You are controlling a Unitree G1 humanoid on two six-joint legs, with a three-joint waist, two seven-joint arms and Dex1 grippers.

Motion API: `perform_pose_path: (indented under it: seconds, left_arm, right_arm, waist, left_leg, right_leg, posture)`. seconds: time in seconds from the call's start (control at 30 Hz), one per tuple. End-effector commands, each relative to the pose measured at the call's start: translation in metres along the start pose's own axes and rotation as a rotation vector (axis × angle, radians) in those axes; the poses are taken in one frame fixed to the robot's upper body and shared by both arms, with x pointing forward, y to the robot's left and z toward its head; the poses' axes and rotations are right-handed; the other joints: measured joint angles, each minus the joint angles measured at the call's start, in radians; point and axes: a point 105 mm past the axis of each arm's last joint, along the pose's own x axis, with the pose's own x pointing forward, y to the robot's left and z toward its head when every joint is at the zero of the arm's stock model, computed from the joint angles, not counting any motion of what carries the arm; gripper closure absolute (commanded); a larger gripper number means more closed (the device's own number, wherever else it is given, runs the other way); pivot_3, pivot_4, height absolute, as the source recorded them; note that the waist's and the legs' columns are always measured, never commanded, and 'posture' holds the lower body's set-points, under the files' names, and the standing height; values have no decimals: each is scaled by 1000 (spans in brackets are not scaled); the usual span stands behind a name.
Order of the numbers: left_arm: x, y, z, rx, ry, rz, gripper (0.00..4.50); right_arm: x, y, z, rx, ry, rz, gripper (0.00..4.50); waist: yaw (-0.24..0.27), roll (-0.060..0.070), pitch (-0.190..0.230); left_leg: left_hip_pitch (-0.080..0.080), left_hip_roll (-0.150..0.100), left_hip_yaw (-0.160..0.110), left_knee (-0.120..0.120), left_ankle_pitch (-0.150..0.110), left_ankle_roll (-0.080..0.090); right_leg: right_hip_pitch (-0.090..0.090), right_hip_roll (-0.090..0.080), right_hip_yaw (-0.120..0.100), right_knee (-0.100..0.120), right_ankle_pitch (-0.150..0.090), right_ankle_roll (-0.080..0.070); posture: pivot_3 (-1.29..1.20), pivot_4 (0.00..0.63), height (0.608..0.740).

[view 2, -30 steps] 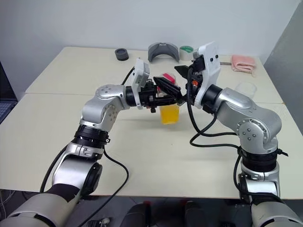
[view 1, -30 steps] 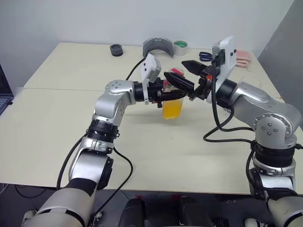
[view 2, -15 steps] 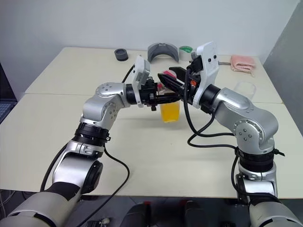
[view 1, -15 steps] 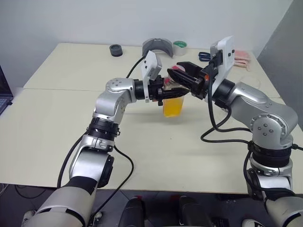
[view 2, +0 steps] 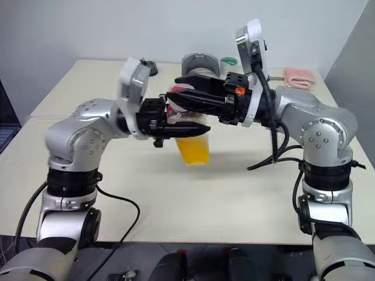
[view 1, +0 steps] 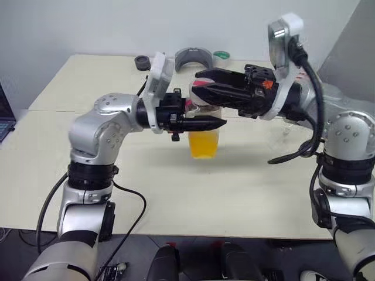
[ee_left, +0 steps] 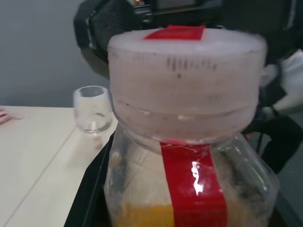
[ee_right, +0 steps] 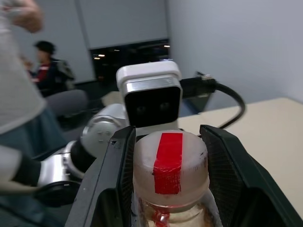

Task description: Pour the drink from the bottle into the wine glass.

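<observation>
Gripped tight at the shoulder of the bottle [view 1: 205, 140], just under the cap, by the left gripper [view 1: 220, 123]. Jaws a little under half open, black fingers [view 1: 199, 123] level and pressed to the clear plastic on either side. Hanging below those jaws: the squarish body, with the drink [view 1: 204, 146], orange-yellow, filling the lower part. Above them: the white cap [ee_right: 168, 161], with a red stripe [ee_right: 168, 156] across its top and running on down the neck.

Reaching in from the opposite side, the right gripper [view 1: 197, 85]. Jaws about half open and set round the cap, one finger [ee_right: 116, 179] on each side, no gap showing between pad and cap from the wrist. So, closed on the bottle's top, directly over the left jaws. Straight past the right jaws, the left arm's wrist camera [ee_right: 149, 97], facing back.

The bottle's base hangs well clear of the table [view 1: 88, 88]. Leaning a little off upright, seen from the head.

Well apart from both sets of jaws, beyond the bottle from the left wrist: the wine glass [ee_left: 93, 109], upright on the table, bowl looking empty, stem too blurred to make out.

Further off, past both grippers at the table's far edge: a grey curved piece [view 1: 193, 57], a green roll [view 1: 221, 55], a black ring [view 1: 142, 60].
</observation>
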Motion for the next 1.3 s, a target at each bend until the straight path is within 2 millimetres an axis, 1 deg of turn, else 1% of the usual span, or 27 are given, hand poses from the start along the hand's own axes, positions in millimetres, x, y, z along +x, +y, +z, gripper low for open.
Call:
perform_pose_path:
  seconds: [0.03,0.07,0.13,0.23,0.3,0.33,0.4,0.47,0.53,0.63,0.7,0.8,0.97,1.0,1.2,1.3]
  left_arm:
    - [16,-19,6,56,19,-116,2683]
    - [14,-15,6,60,21,-102,2683]
    - [9,-6,5,72,31,-57,2683]
    - [3,3,0,111,45,-1,2683]
    - [-3,9,-7,126,62,38,2683]
    - [-6,11,-9,132,69,55,2683]
    - [-9,16,-12,144,77,78,2683]
    - [-10,22,-13,157,79,100,2683]
    - [-9,30,-15,176,83,121,2683]
    - [-5,39,-15,203,79,135,2683]
    - [-3,44,-14,216,74,137,2683]
    - [0,50,-13,227,64,144,2683]
    - [5,53,-10,234,46,141,2683]
    - [6,53,-9,235,43,138,2683]
    - [8,55,-5,239,31,139,2683]
    - [9,55,-2,240,23,138,2683]
  right_arm:
    - [8,8,9,-44,1,130,2675]
    - [6,6,9,-49,7,131,2675]
    - [-3,1,11,-51,15,103,1929]
    - [-21,-4,11,-61,42,-4,969]
    - [-32,2,10,-67,57,-76,248]
    - [-35,5,8,-79,64,-119,42]
    - [-37,9,5,-100,67,-197,42]
    - [-33,8,1,-134,59,-303,42]
    - [-23,4,0,-160,23,-408,42]
    - [-7,-3,1,-136,-64,-547,42]
    - [3,-2,-2,-124,-84,-579,42]
    - [9,-1,-5,-107,-95,-606,42]
    - [8,-4,-10,-110,-69,-627,42]
    - [6,-7,-12,-114,-60,-639,42]
    - [2,-14,-22,-144,-4,-663,42]
    - [2,-16,-24,-150,-1,-671,42]
  waist:
    - [3,0,0]
    - [4,0,0]
    - [5,0,0]
    - [7,0,0]
    - [7,0,0]
    - [7,0,0]
    - [7,0,0]
    - [1,1,0]
    - [-2,1,0]
    - [-2,1,0]
    - [0,1,0]
    - [5,1,0]
    - [5,1,0]
    - [5,1,0]
    - [5,1,0]
    - [5,1,0]
  left_leg:
    - [0,0,1,1,0,0]
    - [0,0,1,3,0,0]
    - [0,0,1,6,0,0]
    - [-1,0,0,8,0,0]
    - [-2,0,0,9,0,0]
    - [-2,0,0,9,0,0]
    - [-2,0,0,9,0,0]
    - [-2,1,0,9,0,0]
    - [-2,2,0,9,0,0]
    - [-2,2,0,10,0,0]
    - [-2,2,0,11,0,0]
    - [-2,2,0,11,0,0]
    - [-3,1,0,11,0,0]
    - [-3,1,0,11,0,0]
    - [-3,1,0,11,0,0]
    - [-3,1,0,11,0,0]
  right_leg:
    - [0,0,0,0,0,0]
    - [0,0,1,0,0,0]
    - [1,0,0,1,0,0]
    - [1,0,0,2,0,0]
    - [1,0,0,2,0,0]
    - [1,0,0,2,0,0]
    - [1,0,1,2,0,0]
    - [1,1,1,2,0,0]
    - [0,2,2,3,0,0]
    - [0,4,2,5,0,0]
    - [0,4,2,5,0,0]
    - [0,3,2,4,0,0]
    - [0,2,2,3,0,0]
    - [0,2,2,3,0,0]
    - [0,3,2,3,0,0]
    - [0,3,2,3,0,0]
  posture:
    - [0,150,740]
    - [0,150,740]
    - [0,150,740]
    - [0,150,740]
    - [0,150,740]
    - [0,150,740]
    - [0,150,740]
    - [0,150,740]
    - [0,150,740]
    - [0,150,740]
    - [0,150,740]
    - [0,150,740]
    - [0,150,740]
    - [0,150,740]
    - [0,150,740]
    - [0,150,740]
